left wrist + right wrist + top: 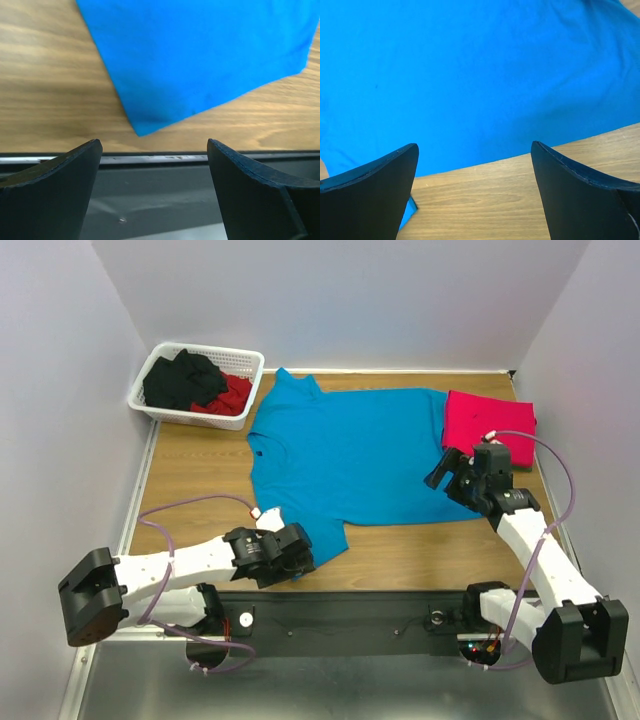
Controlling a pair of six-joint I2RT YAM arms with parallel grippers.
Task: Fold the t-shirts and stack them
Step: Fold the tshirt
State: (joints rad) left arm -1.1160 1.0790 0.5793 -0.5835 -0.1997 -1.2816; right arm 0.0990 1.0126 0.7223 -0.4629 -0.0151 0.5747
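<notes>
The turquoise-blue t-shirt (350, 455) lies spread flat in the middle of the wooden table. The pinkish-red t-shirt (490, 425) lies folded at the back right. My left gripper (300, 558) is open and empty at the near left corner of the blue shirt. In the left wrist view that blue corner (200, 55) lies just beyond my open left gripper (155, 190), which hangs over the table's front rail. My right gripper (445, 472) is open and empty at the blue shirt's right edge. In the right wrist view my open gripper (475, 190) is over bare wood, with the blue cloth (470, 70) just ahead.
A white lattice basket (215, 348) with black and red clothes stands at the back left. A black and metal rail (160, 159) runs along the table's front edge. Grey walls close in the left, back and right sides.
</notes>
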